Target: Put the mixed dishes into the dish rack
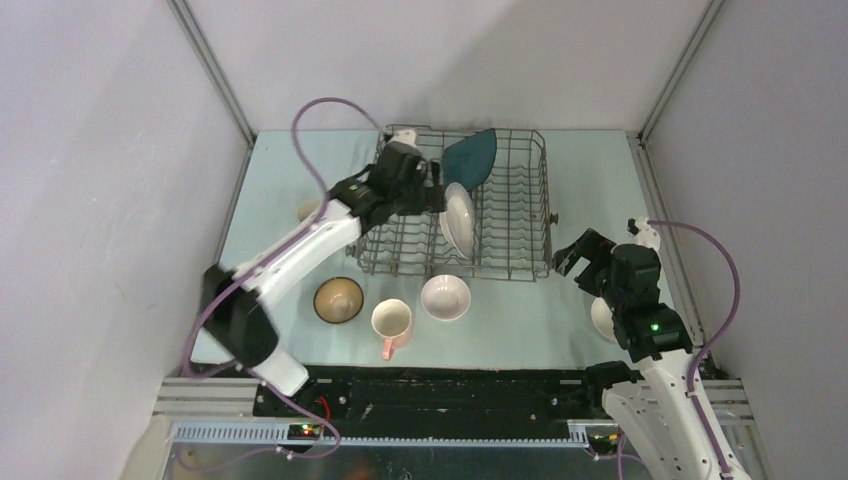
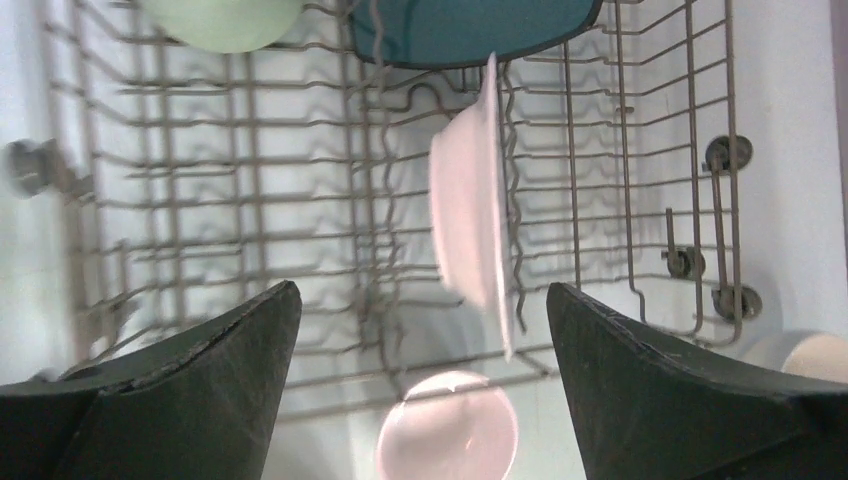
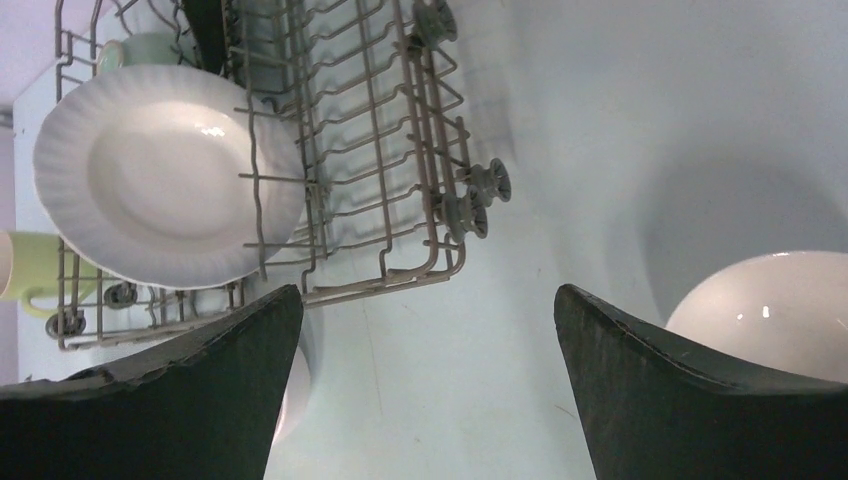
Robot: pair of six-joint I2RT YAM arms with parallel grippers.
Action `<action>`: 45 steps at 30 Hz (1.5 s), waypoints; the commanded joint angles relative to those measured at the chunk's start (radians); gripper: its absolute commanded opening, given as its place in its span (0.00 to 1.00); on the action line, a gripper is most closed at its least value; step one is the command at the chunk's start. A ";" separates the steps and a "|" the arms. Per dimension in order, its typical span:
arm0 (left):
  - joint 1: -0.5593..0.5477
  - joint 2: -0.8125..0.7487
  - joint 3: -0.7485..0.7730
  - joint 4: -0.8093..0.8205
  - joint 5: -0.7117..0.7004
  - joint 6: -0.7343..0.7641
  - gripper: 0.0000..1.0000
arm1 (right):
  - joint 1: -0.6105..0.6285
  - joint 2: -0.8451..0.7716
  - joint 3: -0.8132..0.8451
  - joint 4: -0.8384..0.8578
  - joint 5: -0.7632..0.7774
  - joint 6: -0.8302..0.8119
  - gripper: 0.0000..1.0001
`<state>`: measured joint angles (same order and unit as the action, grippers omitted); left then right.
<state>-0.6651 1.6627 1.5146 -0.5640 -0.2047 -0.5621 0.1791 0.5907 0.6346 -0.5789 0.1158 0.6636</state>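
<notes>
Left end effector (image 2: pixel 420 310), spread wide and empty, beside the white round plate (image 2: pixel 468 215) standing on edge in the dish rack (image 1: pixel 500 270); right end effector (image 3: pixel 425 300) likewise wide, empty. Risk: brushing the rim could topple the plate.

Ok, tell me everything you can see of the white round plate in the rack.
The white round plate looks like glossy ceramic: a fluted rim around a smooth, shallow well, no chips or dirt showing. It stands on edge between upright tines near the middle of the dish rack, tilted a little, wires against its rim. The dark teal plate stands just behind it; contact unclear. The left end effector hangs open beside it, not touching.
</notes>
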 commanded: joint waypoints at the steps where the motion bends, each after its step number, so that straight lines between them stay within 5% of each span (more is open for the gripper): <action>1: 0.030 -0.303 -0.146 -0.015 -0.089 0.057 1.00 | -0.004 -0.001 0.025 0.068 -0.080 -0.070 0.99; 6: 0.054 -0.604 -0.328 -0.017 -0.120 0.055 1.00 | -0.005 0.011 0.025 0.095 -0.152 -0.102 0.99; 15: 0.058 -0.871 -0.536 -0.087 -0.071 0.058 1.00 | -0.003 0.043 0.024 0.101 -0.125 -0.093 0.99; 31: 0.058 -0.903 -0.549 -0.185 0.003 0.185 1.00 | -0.021 0.065 0.070 -0.204 0.415 0.145 0.99; 42: 0.058 -1.010 -0.644 -0.037 0.186 0.335 1.00 | -0.380 0.268 0.103 -0.190 0.245 0.116 0.99; 45: 0.058 -1.008 -0.659 -0.023 0.196 0.345 1.00 | -0.413 0.295 0.103 -0.174 0.280 0.113 0.87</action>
<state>-0.6125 0.6537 0.8749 -0.6662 -0.0837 -0.2764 -0.1989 0.8677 0.7002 -0.7761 0.3801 0.7612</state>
